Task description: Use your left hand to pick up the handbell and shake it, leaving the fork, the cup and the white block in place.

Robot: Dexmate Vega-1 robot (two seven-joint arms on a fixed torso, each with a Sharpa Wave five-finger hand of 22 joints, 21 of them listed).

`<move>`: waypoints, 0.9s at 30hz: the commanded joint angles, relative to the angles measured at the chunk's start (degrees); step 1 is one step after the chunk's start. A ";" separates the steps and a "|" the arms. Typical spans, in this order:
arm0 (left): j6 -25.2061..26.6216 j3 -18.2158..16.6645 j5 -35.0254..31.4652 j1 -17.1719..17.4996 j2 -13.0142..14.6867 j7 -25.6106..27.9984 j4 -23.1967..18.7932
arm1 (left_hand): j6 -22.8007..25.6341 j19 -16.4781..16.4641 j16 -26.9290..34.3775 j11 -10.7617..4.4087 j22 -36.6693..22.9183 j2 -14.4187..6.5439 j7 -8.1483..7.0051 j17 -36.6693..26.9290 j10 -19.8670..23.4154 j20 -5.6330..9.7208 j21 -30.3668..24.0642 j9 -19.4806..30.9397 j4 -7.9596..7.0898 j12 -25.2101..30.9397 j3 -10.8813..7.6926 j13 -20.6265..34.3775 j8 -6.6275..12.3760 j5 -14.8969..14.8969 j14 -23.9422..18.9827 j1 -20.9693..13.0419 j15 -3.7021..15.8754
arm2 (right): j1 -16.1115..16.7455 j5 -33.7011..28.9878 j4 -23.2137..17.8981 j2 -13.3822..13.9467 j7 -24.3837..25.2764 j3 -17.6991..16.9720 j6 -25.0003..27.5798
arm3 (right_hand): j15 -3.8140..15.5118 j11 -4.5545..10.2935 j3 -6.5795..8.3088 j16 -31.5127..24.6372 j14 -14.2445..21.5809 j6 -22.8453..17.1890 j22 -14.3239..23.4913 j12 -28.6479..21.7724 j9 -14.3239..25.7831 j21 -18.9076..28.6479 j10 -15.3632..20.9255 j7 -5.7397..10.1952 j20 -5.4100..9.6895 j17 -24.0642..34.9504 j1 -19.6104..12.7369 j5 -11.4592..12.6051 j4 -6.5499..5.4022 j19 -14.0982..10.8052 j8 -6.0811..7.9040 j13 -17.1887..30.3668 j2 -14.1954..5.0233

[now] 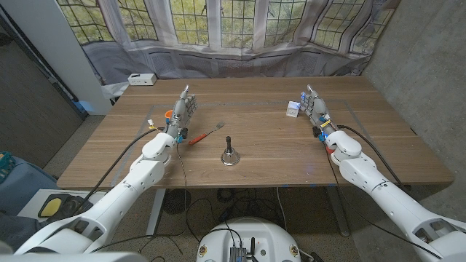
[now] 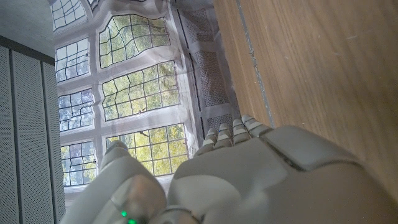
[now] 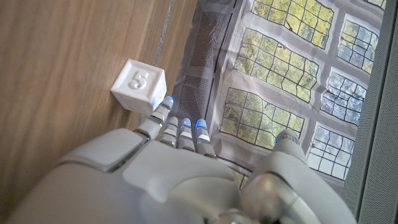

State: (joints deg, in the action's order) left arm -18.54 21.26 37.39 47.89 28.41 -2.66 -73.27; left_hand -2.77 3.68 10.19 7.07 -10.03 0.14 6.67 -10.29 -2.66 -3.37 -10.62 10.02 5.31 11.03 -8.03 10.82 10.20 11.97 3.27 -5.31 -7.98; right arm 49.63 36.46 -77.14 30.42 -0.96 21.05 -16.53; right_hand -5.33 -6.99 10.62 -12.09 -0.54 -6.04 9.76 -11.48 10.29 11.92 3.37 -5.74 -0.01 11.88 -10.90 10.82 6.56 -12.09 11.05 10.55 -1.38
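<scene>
The small metal handbell (image 1: 228, 155) with a dark handle stands upright near the table's front middle. A fork (image 1: 207, 135) with a red handle lies just left of it. My left hand (image 1: 185, 109) stands beyond the fork, fingers straight and apart, holding nothing; its palm side shows over bare wood. An orange cup (image 1: 168, 115) peeks out on that hand's left side. My right hand (image 1: 314, 106) stands at the far right, fingers extended, empty. The white block (image 1: 293, 109) sits close beside it, and its face reads 5 (image 3: 139, 85), just off the fingertips (image 3: 181, 124).
A white box (image 1: 140, 78) sits at the table's far left corner. Curtained windows (image 1: 233, 29) run behind the wooden table (image 1: 262, 167). Black cables trail from both wrists along the arms.
</scene>
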 commanded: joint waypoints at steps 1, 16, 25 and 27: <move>-1.87 -0.07 -0.71 1.18 -0.33 0.56 -1.25 | 0.39 0.57 0.61 0.54 -0.19 -0.29 2.04 -0.09 0.57 -0.35 -0.26 0.10 0.07 0.66 -0.60 0.08 0.61 0.27 -0.57 -0.74 -0.30 | 2.11 -0.66 -2.63 0.48 1.13 -0.64 -2.00 | -0.28 -0.33 0.52 -0.47 0.28 -0.73 0.17 -0.49 0.28 0.34 0.32 0.31 -0.14 0.11 -0.61 0.24 0.07 -0.78 0.39 0.21 0.10; -4.55 -1.42 -2.13 3.84 0.33 3.67 -4.93 | 6.73 -4.49 1.74 -0.17 -0.26 -2.51 1.33 -0.03 6.66 -2.37 -1.82 0.17 1.22 2.57 -2.15 0.19 2.09 -0.44 -5.95 -3.51 0.10 | 3.57 -2.47 -5.42 1.58 2.89 -0.72 -2.24 | -0.18 0.01 0.52 -0.54 0.70 -0.81 0.17 -0.38 0.29 0.33 0.35 0.50 -0.22 0.11 -0.76 0.20 0.19 -1.21 0.32 0.22 0.03; -7.14 -2.28 -1.55 5.44 0.99 2.15 -5.97 | 12.02 -9.19 2.20 -0.76 -0.34 -4.55 0.40 0.01 11.50 -3.00 -2.76 0.26 2.43 3.57 -4.12 0.24 2.72 -1.13 -10.73 -6.64 1.08 | 4.55 -3.19 -8.13 2.38 4.48 -0.76 -0.84 | -0.20 0.03 0.63 -0.61 1.05 -0.91 0.17 -0.32 0.29 0.31 0.37 0.59 -0.25 0.10 -1.00 0.21 0.29 -1.46 0.30 0.23 -0.19; -7.53 -2.41 -1.67 5.83 1.42 1.81 -6.37 | 12.29 -9.50 2.32 -0.73 -0.35 -5.06 0.23 0.01 11.71 -3.16 -2.76 0.27 2.63 3.53 -4.58 0.24 2.66 -1.18 -11.49 -7.28 1.20 | 4.94 -3.49 -8.97 2.43 5.28 -0.85 -0.67 | -0.20 0.03 0.63 -0.58 1.01 -0.90 0.17 -0.29 0.29 0.29 0.33 0.60 -0.26 0.10 -1.02 0.20 0.31 -1.46 0.29 0.24 -0.19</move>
State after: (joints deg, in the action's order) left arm -23.42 19.78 35.80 51.81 28.71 0.00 -77.78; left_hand 8.71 -5.19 11.91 6.25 -10.29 -4.59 6.86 -10.12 8.26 -6.29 -13.15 10.01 7.82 14.21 -11.96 10.81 12.86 11.00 -7.31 -11.71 -6.88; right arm 53.03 34.05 -82.56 32.06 1.99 20.41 -18.35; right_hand -5.32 -6.86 10.85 -12.30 0.12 -6.66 9.74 -11.48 10.28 11.92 3.49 -5.11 -0.31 11.87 -11.34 10.82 6.80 -13.02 11.04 10.54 -1.83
